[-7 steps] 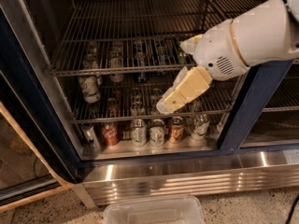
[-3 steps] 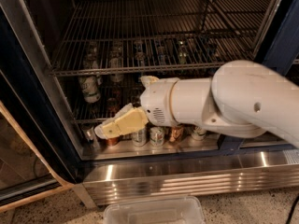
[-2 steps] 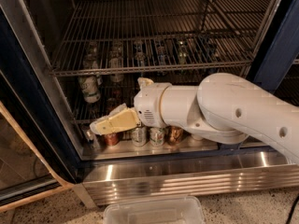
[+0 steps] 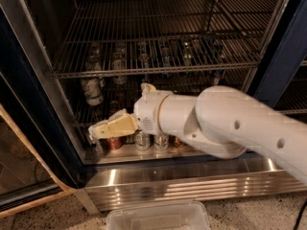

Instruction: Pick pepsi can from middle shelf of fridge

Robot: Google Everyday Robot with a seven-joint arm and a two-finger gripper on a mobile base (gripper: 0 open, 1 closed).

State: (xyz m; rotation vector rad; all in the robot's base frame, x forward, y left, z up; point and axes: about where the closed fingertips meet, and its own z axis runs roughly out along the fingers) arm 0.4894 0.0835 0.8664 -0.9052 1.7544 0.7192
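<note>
Hovering hand (image 4: 96,130) near fridge (image 4: 192,183) left edge

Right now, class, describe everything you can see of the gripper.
The gripper is a pale yellow, plastic-looking wedge on a round white wrist at the end of a thick white arm. It points left, tilted slightly down, low at the left front of the fridge, just above a red can in the bottom row. Whether it touches any can cannot be told.
</note>
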